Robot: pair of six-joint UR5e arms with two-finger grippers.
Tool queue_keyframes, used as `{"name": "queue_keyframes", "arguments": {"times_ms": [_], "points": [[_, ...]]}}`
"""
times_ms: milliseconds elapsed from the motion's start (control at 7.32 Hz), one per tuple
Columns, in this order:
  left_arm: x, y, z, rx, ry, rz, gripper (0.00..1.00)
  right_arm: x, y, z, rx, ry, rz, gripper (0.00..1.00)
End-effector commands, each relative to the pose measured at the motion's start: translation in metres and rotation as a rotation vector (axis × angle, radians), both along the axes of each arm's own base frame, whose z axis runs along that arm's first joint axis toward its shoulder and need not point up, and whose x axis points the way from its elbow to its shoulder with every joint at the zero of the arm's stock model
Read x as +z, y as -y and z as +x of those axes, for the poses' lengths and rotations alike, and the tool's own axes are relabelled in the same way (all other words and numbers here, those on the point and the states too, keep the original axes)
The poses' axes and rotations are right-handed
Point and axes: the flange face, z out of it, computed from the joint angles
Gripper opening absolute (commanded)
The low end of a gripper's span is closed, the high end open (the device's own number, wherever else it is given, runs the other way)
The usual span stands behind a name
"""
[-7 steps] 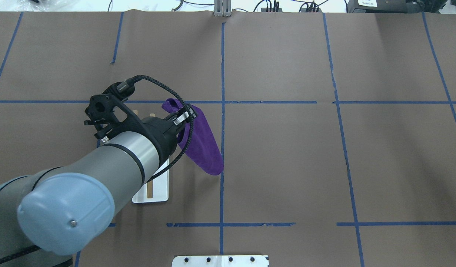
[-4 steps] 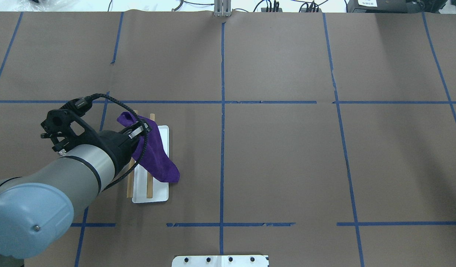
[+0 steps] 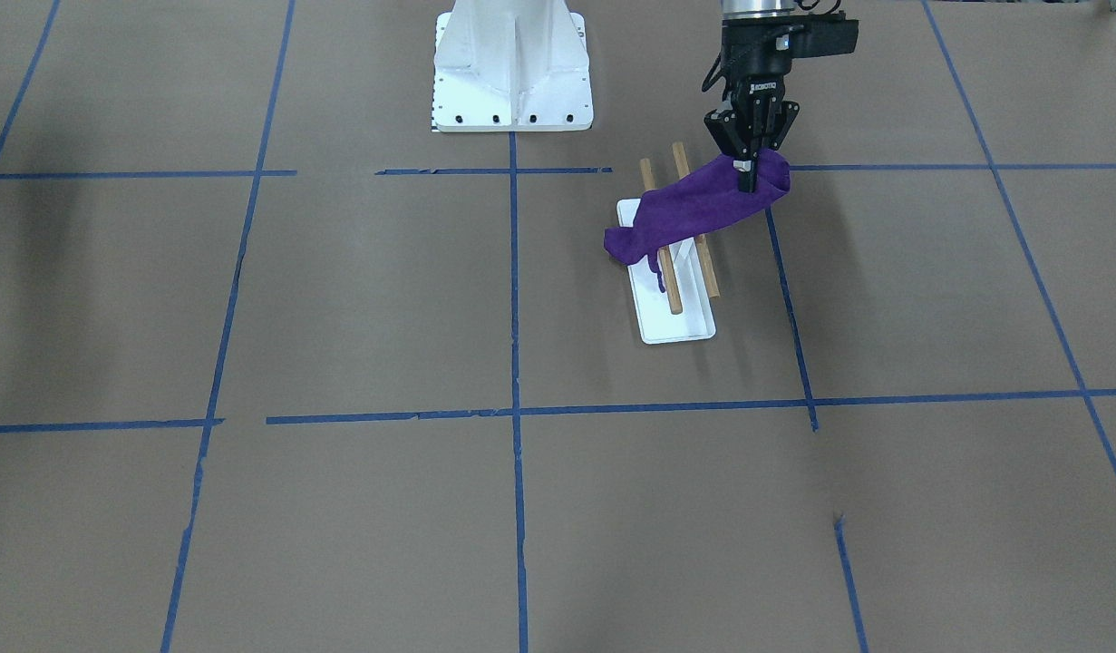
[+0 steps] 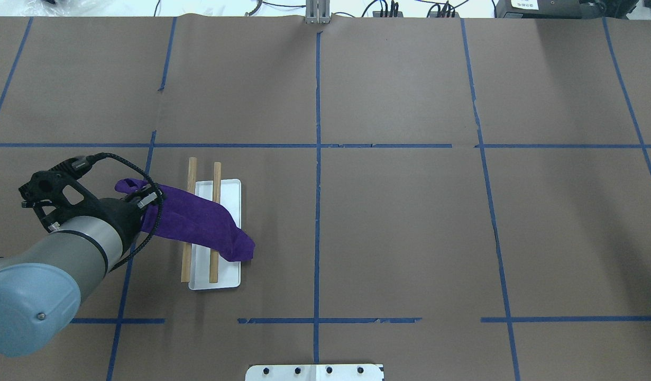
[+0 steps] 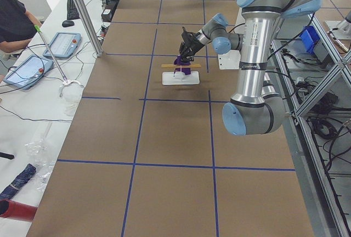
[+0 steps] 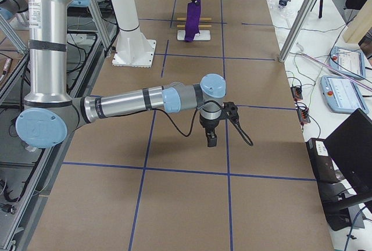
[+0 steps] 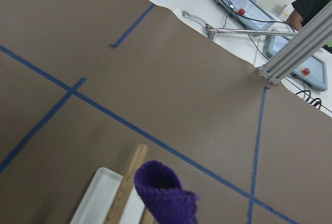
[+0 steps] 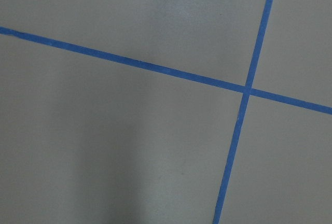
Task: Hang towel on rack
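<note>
The purple towel [image 4: 198, 222] lies across both wooden dowels of the rack [image 4: 190, 169], which stands on its white base [image 4: 227, 188]. One end hangs past the base's right side. My left gripper [image 4: 145, 198] is shut on the towel's other end, just left of the dowels and above the table. The front view shows the same: left gripper [image 3: 748, 177], towel [image 3: 703, 209], rack [image 3: 672, 290]. The left wrist view shows the towel's tip [image 7: 163, 193] over a dowel [image 7: 127, 182]. My right gripper [image 6: 210, 139] shows clearly only in the right side view, far from the rack; I cannot tell whether it is open.
The white bolted pedestal [image 3: 512, 68] stands at the robot's side of the table, near the rack. Blue tape lines cross the brown table cover [image 4: 399, 222]. Operators' tablets and cables lie beyond the far edge [image 7: 244, 11].
My left gripper has moved left in the overhead view and pulled the towel with it. The towel, which hung right of the rack, now drapes over both dowels.
</note>
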Motion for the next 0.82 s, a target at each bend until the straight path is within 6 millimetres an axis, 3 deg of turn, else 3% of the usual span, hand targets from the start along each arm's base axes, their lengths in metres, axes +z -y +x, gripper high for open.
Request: {"name": "queue_keyframes", "arguments": {"times_ms": [0, 273, 410, 547, 683], "points": [[0.026, 0.006, 0.008, 0.003, 0.07, -0.013, 0.0, 0.003, 0.0, 0.0, 0.001, -0.008, -0.004, 1.0], [0.042, 0.01, 0.021, 0.007, 0.105, -0.026, 0.0, 0.007, -0.001, 0.001, 0.002, -0.008, -0.014, 1.0], [0.049, 0.011, 0.023, 0.02, 0.134, -0.021, 0.73, 0.008, 0.0, 0.001, 0.003, -0.004, -0.02, 1.0], [0.046, 0.012, 0.021, 0.069, 0.18, 0.019, 1.0, 0.009, -0.001, 0.001, 0.001, -0.005, -0.021, 1.0], [0.046, 0.015, 0.018, 0.082, 0.201, 0.032, 1.0, 0.014, -0.003, 0.008, 0.016, -0.002, -0.032, 1.0]]}}
